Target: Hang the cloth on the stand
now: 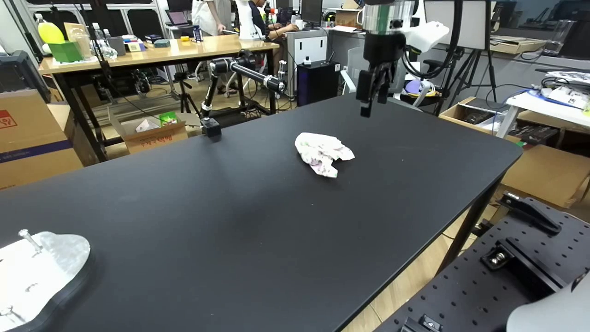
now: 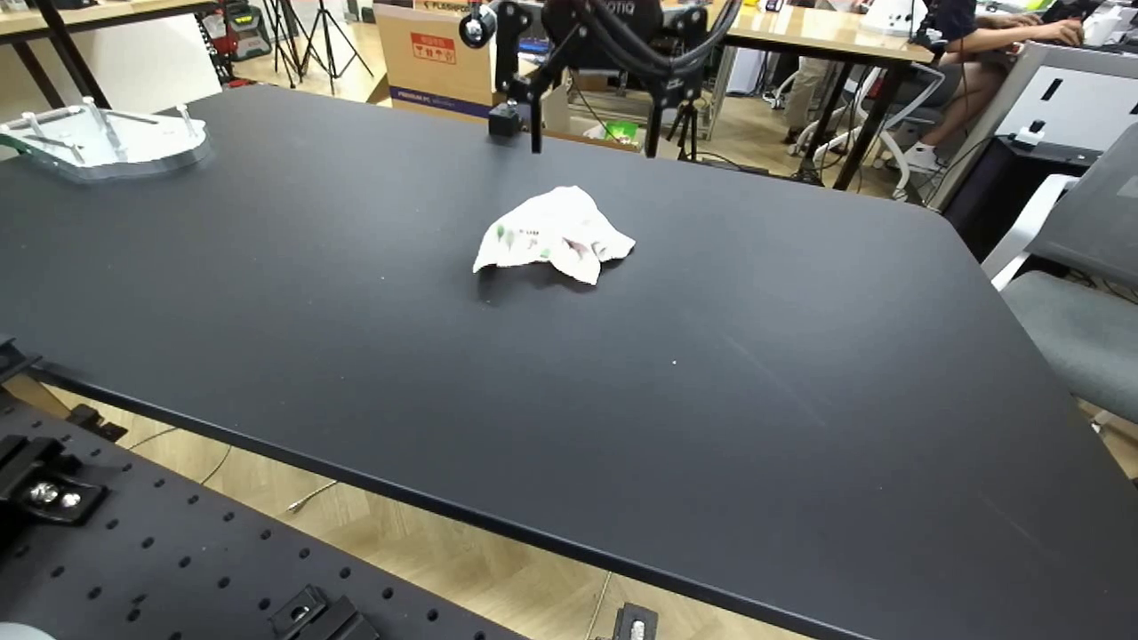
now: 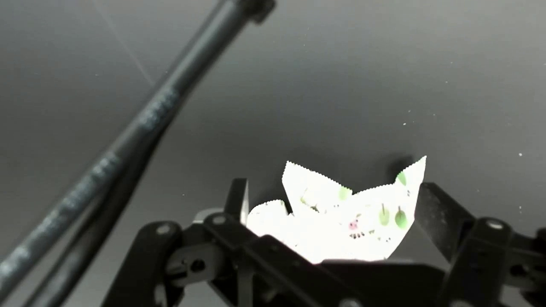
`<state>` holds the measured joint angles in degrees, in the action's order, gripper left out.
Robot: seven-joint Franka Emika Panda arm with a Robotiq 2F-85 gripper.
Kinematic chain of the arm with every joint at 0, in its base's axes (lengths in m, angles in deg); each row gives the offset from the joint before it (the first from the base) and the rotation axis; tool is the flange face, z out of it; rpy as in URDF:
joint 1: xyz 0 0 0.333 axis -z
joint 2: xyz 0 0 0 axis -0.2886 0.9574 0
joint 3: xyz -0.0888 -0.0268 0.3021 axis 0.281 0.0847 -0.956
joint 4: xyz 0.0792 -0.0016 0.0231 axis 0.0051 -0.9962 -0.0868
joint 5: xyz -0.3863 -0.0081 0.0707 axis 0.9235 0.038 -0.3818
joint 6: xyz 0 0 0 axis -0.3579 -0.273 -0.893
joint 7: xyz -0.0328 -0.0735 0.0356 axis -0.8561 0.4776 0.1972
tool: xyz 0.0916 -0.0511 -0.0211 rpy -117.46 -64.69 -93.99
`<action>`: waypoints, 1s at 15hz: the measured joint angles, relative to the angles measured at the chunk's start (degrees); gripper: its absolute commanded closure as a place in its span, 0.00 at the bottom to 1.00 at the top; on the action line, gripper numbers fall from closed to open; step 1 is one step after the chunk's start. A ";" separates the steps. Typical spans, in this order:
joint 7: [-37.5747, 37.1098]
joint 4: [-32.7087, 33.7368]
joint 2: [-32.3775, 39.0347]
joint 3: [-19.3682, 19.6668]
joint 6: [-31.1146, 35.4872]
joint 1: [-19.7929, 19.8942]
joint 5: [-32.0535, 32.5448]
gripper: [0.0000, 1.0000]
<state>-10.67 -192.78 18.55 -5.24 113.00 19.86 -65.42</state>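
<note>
Wrist view: gripper [image 3: 333, 185] partly hides cloth [image 3: 341, 224]; cables [image 3: 132, 137] cut off.

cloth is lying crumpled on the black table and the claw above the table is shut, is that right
Not quite: the claw is open, with its two fingers apart in an exterior view. The cloth does lie crumpled on the black table, and the claw is above that table.

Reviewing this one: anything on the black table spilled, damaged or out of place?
Nothing much stands out. The cloth lies crumpled on the table, unsurprising since it isn't hung yet. The wrist view shows pale specks and a faint streak there; I see no spill.
</note>
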 measured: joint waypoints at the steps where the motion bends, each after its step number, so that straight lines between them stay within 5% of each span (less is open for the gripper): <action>1: 0.60 0.67 2.31 -0.80 0.60 0.07 -0.02 0.00; 15: 8.45 10.54 20.59 -10.21 7.60 2.89 2.58 0.00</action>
<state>-2.22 -182.23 39.14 -15.44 120.60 22.75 -62.84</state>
